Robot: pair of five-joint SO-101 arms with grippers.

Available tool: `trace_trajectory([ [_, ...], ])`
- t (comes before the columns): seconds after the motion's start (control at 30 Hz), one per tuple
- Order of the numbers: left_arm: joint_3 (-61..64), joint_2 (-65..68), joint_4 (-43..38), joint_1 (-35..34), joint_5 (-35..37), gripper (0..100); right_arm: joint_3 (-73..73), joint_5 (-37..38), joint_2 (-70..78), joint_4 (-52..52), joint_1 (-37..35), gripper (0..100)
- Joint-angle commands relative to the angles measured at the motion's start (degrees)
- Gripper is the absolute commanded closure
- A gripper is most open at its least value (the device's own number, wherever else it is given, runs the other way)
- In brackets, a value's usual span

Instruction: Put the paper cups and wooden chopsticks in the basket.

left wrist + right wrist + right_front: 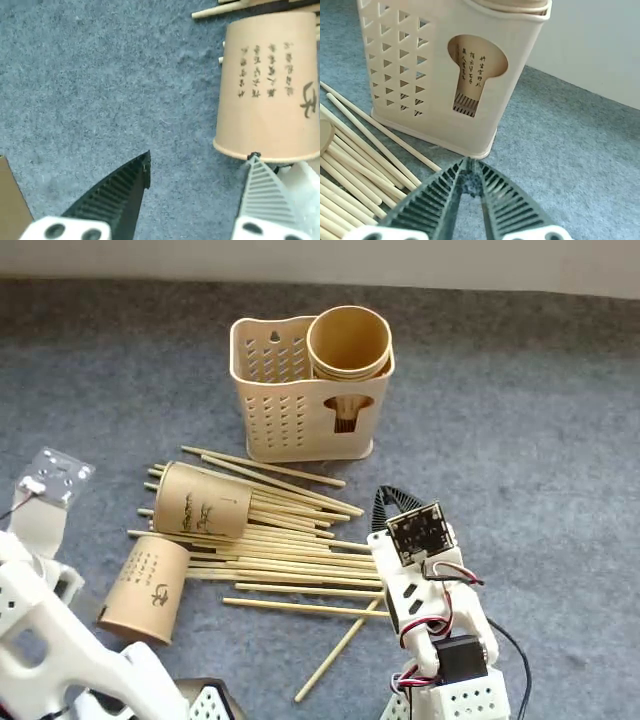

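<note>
Paper, near cup [267,85]: on its side on the carpet [90,75], mouth turned toward the left gripper [200,157]. Its long axis runs almost straight away from that pincer, so the rim is the near end.
Left gripper: jaws spread wide, holding nothing. The pale fingertip [260,190] sits just at the cup's rim, while the dark one hangs off to the side over bare carpet. My guess is that it needs a sideways shift to straddle the cup.
Left arm: low at the table's near corner, and the nearer of the 2 arms to this cup.
Far cup [200,502]: on its side atop the chopsticks [290,545], between the near cup and the basket [270,420].
Chopsticks: a loose sheaf in front of the basket, lying mostly across the table.
Basket: upright, with stacked cups [348,340] in 1 compartment.
Right gripper [470,172]: jaws pressed together and empty, pointing at the basket's foot, with the chopsticks just beside it.
</note>
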Motion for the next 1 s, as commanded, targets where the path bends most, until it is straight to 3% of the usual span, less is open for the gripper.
trace_trajectory([
  [0.0,3.56,0.13,0.00,-4.62,-12.66,72,5.67,0.62,-0.75,0.13,0.22,98.9],
  [0.17,6.99,0.13,-1.05,-8.22,-18.20,72,5.67,0.62,-0.75,0.13,0.22,98.9],
  [0.33,14.37,0.13,-9.76,-7.69,-16.62,72,5.67,0.62,-0.75,0.13,0.22,98.9],
  [0.53,20.53,0.13,-18.20,-3.03,-6.95,72,5.67,0.62,-0.75,0.13,0.22,98.9],
  [0.97,15.43,0.04,-18.20,10.42,14.51,72,5.67,0.62,-0.75,0.13,0.22,98.9],
])
